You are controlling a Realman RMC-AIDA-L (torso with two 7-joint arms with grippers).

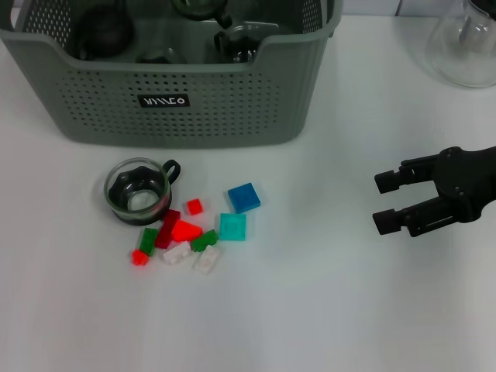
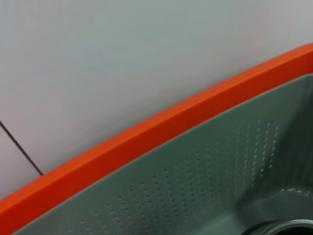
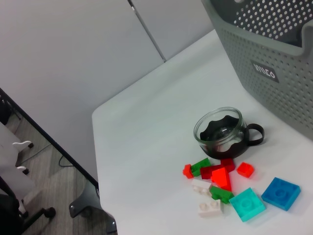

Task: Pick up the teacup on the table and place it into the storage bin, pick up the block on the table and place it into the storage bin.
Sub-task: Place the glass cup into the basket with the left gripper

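The white worktop [image 1: 325,310] carries the grey-green bin [image 1: 178,101], with dark items inside and a black label whose white lettering is too stylised to read, and a glass vessel [image 1: 465,46] at the far right. The right tool [image 1: 385,201], fingers spread and empty, hovers well right of the things; the left tool is out of sight. Just before the bin stands the glass teacup [image 1: 138,191], and beside it lie scattered blocks, a blue block [image 1: 243,197] and a teal block [image 1: 232,226] nearest the tool, with nothing between.

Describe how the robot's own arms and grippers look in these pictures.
Only the right gripper shows, in the head view: matte black all over, with two blocky, squared-off fingers on a bulkier black angular body. No cables, markings or labels can be seen on it. The left gripper appears in no view.
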